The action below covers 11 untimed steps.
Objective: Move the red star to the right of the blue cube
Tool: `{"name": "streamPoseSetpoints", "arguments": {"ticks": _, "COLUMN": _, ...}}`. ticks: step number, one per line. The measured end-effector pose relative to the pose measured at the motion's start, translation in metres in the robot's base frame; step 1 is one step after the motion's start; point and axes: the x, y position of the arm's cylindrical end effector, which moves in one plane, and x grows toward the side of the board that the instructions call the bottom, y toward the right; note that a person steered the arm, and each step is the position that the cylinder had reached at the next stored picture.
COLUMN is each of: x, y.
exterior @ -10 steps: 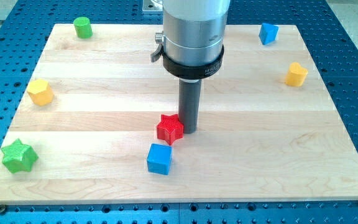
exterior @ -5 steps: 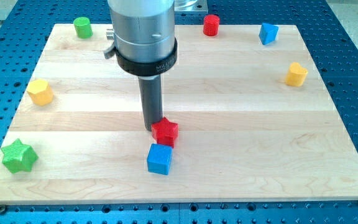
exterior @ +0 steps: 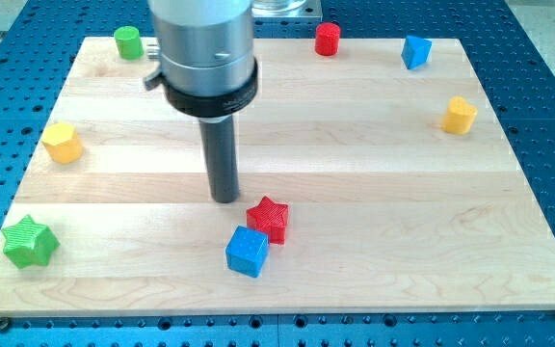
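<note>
The red star (exterior: 269, 218) lies near the board's middle bottom. It touches the upper right corner of the blue cube (exterior: 248, 252), which sits just below and to its left. My tip (exterior: 224, 199) rests on the board just to the upper left of the red star, a small gap apart, and above the blue cube.
A green star (exterior: 29, 242) sits at bottom left, a yellow block (exterior: 63, 142) at left, a green cylinder (exterior: 128, 41) at top left, a red cylinder (exterior: 328, 39) at top, a second blue block (exterior: 415, 51) at top right, a yellow block (exterior: 460, 115) at right.
My tip moved from the star's right side over to its upper left. The red star shifted right and down a little, and the blue cube turned slightly.
</note>
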Motion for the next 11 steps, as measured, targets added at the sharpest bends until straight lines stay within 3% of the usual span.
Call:
{"name": "streamPoseSetpoints", "arguments": {"ticks": 1, "x": 0.014, "y": -0.023}}
{"name": "streamPoseSetpoints", "arguments": {"ticks": 4, "x": 0.024, "y": 0.112}}
{"name": "streamPoseSetpoints", "arguments": {"ticks": 5, "x": 0.039, "y": 0.125}}
{"name": "streamPoseSetpoints", "arguments": {"ticks": 9, "x": 0.066, "y": 0.080}}
{"name": "streamPoseSetpoints", "arguments": {"ticks": 10, "x": 0.053, "y": 0.124}}
{"name": "streamPoseSetpoints", "arguments": {"ticks": 11, "x": 0.005, "y": 0.213}}
